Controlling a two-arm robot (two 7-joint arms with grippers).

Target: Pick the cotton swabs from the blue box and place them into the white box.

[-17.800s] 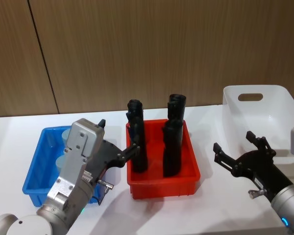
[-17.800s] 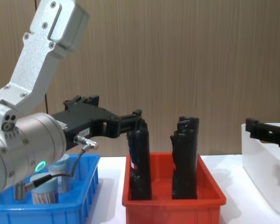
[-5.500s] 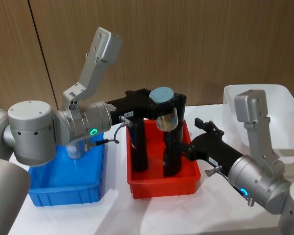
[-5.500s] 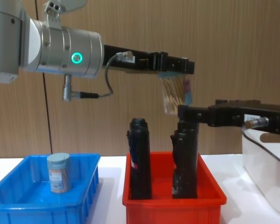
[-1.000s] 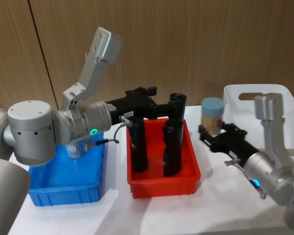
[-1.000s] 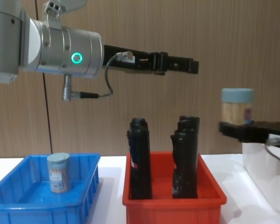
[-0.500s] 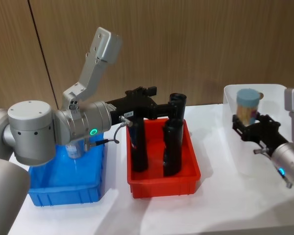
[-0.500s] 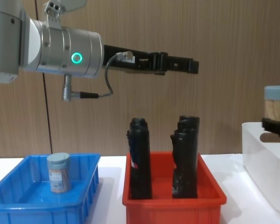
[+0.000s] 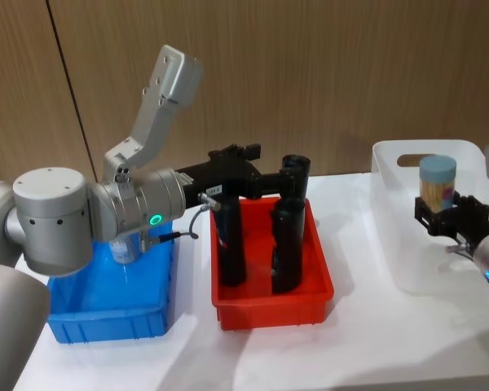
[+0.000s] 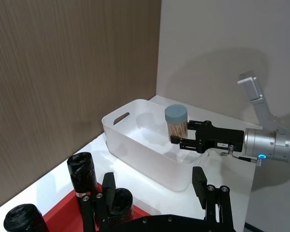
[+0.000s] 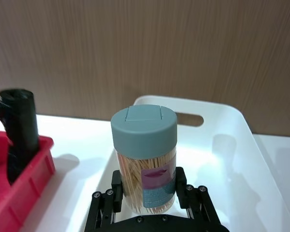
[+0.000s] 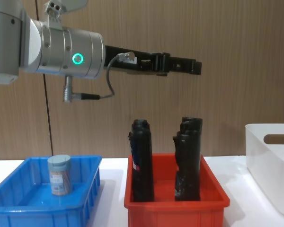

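**Drop into the white box: watch the height and the near wall**

- 8 o'clock: blue box on the tabletop, one spare swab jar upright inside. From the head camera the left arm covers the back of it, so I can't rule out more jars.
- Left claw hangs high over the red bin of black rolls, spread wide and empty. A low sweep back could clip the roll tops.
- 3 o'clock: right claw is clamped low on the held swab jar, above the white box.
- Risks:
  - Let go from this height, the jar may bounce or topple.
  - A descent too near the wall could catch the rim.
- The chest camera cuts the jar off at its edge.
- Finger contact sits behind the jar, so grip firmness is unclear.
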